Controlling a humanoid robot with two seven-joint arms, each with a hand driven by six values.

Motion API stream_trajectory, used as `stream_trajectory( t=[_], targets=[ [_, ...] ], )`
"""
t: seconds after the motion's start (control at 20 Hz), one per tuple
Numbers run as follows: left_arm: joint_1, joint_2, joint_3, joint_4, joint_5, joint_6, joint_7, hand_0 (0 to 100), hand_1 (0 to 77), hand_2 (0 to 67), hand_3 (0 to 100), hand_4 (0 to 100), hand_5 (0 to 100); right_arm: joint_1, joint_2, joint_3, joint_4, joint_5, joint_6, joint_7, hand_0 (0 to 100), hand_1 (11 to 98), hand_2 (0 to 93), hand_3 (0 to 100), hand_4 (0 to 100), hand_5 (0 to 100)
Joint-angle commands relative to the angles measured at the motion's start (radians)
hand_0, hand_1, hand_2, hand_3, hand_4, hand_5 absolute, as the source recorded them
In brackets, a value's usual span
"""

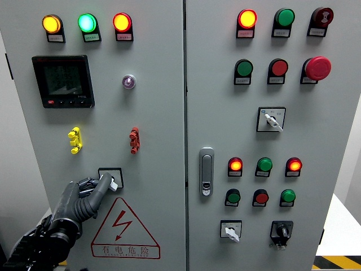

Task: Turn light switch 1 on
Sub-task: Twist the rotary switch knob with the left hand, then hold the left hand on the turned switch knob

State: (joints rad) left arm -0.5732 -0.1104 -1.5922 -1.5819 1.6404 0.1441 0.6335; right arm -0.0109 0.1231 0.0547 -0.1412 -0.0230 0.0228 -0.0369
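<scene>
A: Where is the switch the task wants?

B: On the left door of the control cabinet (pixel 163 237), near its lower edge. It is the small rotary selector (pixel 111 177) in a square plate, just above the red triangular warning sticker (pixel 125 228) and below the yellow toggle (pixel 75 140) and the red toggle (pixel 133 140).

A: And the left hand?

B: The left hand (pixel 84 197) comes up from the lower left corner and sits right at that selector. Its fingers (pixel 100 186) are drawn close together, one stretched up against the knob, others curled just beside it. They look to be touching the knob, but I cannot tell whether it is truly pinched or only pressed.

A: The right hand?

B: Not in view at all.

A: So which step are we in?

B: I judge the reach is done and the turning is in hand or about to start. The knob's white handle is partly hidden by the fingers, so I cannot say which position it stands in.

A: What does the next move call for?

B: A firm hold on the small handle, then a short twist of the wrist about the knob's own axis, without sliding off. The fingertips are large against it, so slipping past it is the likely fault. The lamps along the top edge, amber (pixel 51 23), green (pixel 87 22) and red (pixel 122 22), already glow, so they give no sure sign of success
</scene>
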Motion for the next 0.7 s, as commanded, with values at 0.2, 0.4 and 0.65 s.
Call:
stream_trajectory(
  t=[0.2, 0.4, 0.65],
  targets=[
    [-0.005, 0.0, 0.0, 0.0, -0.001, 0.0, 0.0, 95, 48.3, 58.1, 100, 100, 100, 0.0, -0.0004, 0.001, 0.0, 0.0, 0.0, 0.0, 0, 19.6, 0.0, 20, 19, 11],
    [-0.005, 0.0, -0.002, 0.0, -0.005, 0.0, 0.0, 100, 46.3, 58.1, 100, 100, 100, 0.0, 0.0011, 0.001, 0.0, 0.0, 0.0, 0.0, 0, 19.7, 0.0, 20, 19, 11],
    [-0.005, -0.002, -0.002, -0.001, -0.011, 0.0, -0.002, 76, 38.5, 57.4, 100, 100, 100, 0.0, 0.0011, 0.001, 0.0, 0.0, -0.001, 0.0, 0, 19.4, 0.0, 20, 19, 11]
  ],
)
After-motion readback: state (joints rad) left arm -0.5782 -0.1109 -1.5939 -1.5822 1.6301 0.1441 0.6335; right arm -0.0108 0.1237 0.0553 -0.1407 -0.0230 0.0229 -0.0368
